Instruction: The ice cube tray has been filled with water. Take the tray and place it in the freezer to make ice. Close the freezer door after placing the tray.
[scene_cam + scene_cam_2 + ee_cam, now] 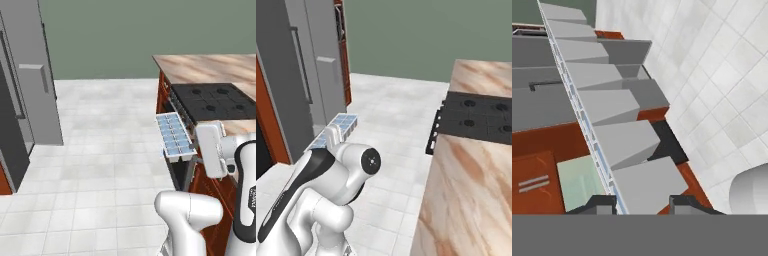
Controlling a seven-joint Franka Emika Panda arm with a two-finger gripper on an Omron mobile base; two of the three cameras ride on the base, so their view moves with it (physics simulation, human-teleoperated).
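the small pale grey ice cube tray (175, 136), its two rows of square cells showing light blue, hangs in the air over the white tiled floor (100, 130), level and carried out beside the red-brown wooden counter front. the two-finger gripper (643, 202) is clamped on one short end of it: in the hand view the dark fingertips (602, 204) rise on either side of the tray's wall, and the grey undersides of the cells run away from the camera in a line. holding it by the end and keeping it flat looks deliberate, since the cells are full of water and any tilt would spill them.

from the right base view the tray (336, 130) sticks out past the white arm toward the tall matte grey freezer (311, 75), which stands well apart across the open floor. its long dark vertical bar handles (302, 65) face the room. in the left base view a grey door (42, 75) seems to stand swung outward, though i cannot tell for sure from this angle how far it is open.

the black cooktop (215, 100) set in the marbled pale brown countertop (476, 165) lies just beside the arm. judging by this, the pickup is done and the carry to the freezer is in hand; placing and shutting the door are not yet done.
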